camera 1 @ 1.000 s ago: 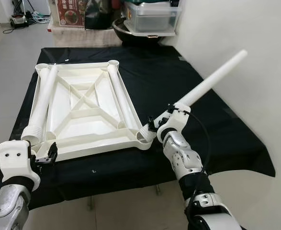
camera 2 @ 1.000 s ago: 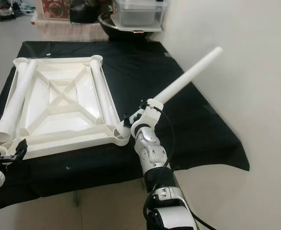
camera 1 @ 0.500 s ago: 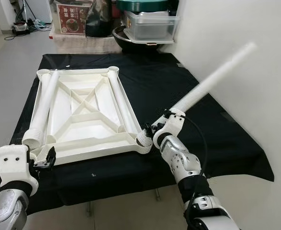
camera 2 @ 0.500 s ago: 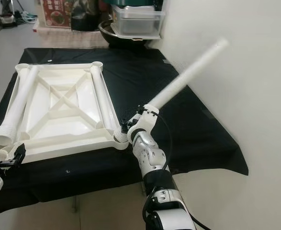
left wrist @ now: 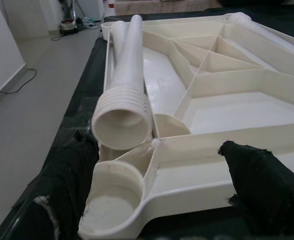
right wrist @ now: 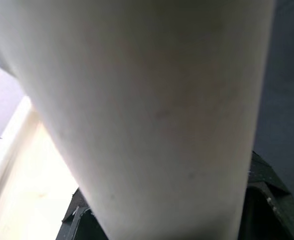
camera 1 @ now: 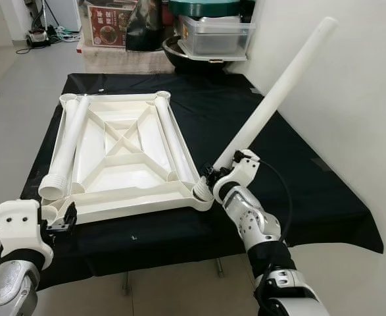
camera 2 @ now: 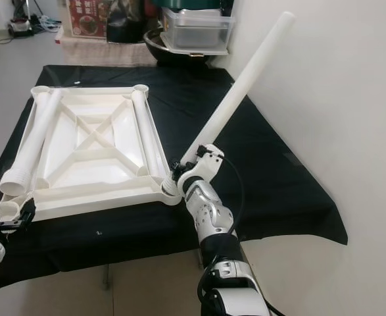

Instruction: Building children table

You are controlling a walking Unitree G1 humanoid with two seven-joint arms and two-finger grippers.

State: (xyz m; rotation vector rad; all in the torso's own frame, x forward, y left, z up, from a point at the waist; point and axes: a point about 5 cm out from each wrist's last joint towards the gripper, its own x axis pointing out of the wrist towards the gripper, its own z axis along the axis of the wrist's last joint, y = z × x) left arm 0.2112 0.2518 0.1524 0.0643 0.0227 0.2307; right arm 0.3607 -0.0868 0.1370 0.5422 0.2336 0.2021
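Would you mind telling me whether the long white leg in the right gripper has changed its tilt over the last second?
Yes. The table leg has swung more upright, its lower end staying at the tabletop's near right corner socket.

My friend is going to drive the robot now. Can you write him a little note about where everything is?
Right gripper: shut on a white table leg, tilted, threaded end at the tabletop's near right corner socket.
Left gripper: open, straddling the near left corner socket, not gripping.
Upside-down tabletop lies on the black cloth; three more legs lie in it.
Done: no leg seated yet.
Left: seat this leg, then the others.
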